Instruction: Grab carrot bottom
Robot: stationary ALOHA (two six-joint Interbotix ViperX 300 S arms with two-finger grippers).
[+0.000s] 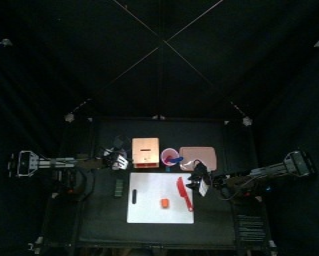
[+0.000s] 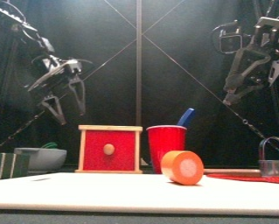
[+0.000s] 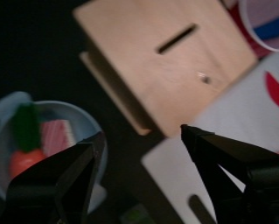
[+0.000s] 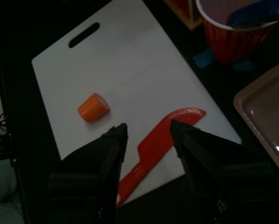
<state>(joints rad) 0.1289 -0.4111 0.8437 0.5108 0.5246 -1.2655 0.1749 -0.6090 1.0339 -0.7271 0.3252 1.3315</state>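
The carrot bottom [image 4: 93, 107] is lying alone on the white cutting board [image 4: 129, 66], near the middle of the table. A red knife [image 4: 159, 149] is lying on the board to its right, apart from it. The right gripper [image 4: 149, 140] is hanging above the knife, open a little, holding nothing. The left gripper [image 3: 139, 144] is hanging wide open and empty, over the table's left side by a wooden box [image 3: 165, 61].

Black table [image 1: 102, 235] bears white cutting board [image 1: 148, 205], wooden box [image 1: 147, 153], tray [image 1: 201, 156].
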